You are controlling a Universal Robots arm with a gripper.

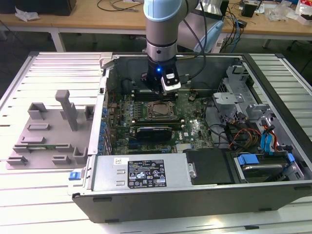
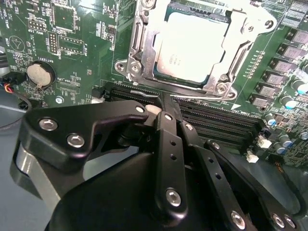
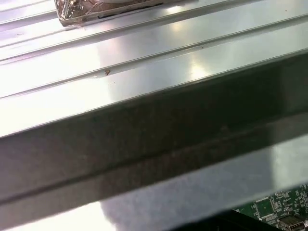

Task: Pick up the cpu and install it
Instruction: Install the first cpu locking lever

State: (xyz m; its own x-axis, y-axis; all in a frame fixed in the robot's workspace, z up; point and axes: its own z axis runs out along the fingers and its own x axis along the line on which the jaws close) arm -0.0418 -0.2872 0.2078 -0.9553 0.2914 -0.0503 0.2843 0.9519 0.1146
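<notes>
Over the board: arm [image 1: 163, 29] hangs straight down into the open case [image 1: 195, 190], hand [image 1: 163, 83] low above the motherboard [image 1: 192, 124].
Hand: black linkages fill the near part of the second wrist view, fingers [image 2: 166, 120] drawn together to a narrow tip, and nothing is seen between them.
Cpu: sitting in the socket, silver top up, in the second wrist view at [image 2: 192, 45]; in the exterior view it's at [image 1: 157, 110], at the middle of the board.
Socket frame: metal frame [image 2: 144, 48] surrounds the cpu on all sides, screws at its corners.
Hand to cpu: fingertips sit just off the frame's near edge, over the memory slots [image 2: 216, 118], apart from the chip.
Coin cell: round battery [image 2: 39, 74] at 9 o'clock from the socket in the second wrist view.
Tray: grey tray [image 1: 51, 131] with upright blocks lies on the worktop [image 1: 29, 195], at 9 o'clock from the case in the exterior view.
Drives: blue-tabbed bays [image 1: 263, 163] at 4 o'clock from the socket.
First wrist view: ribbed metal [image 3: 144, 57], and a sliver of green board [image 3: 274, 207].
</notes>
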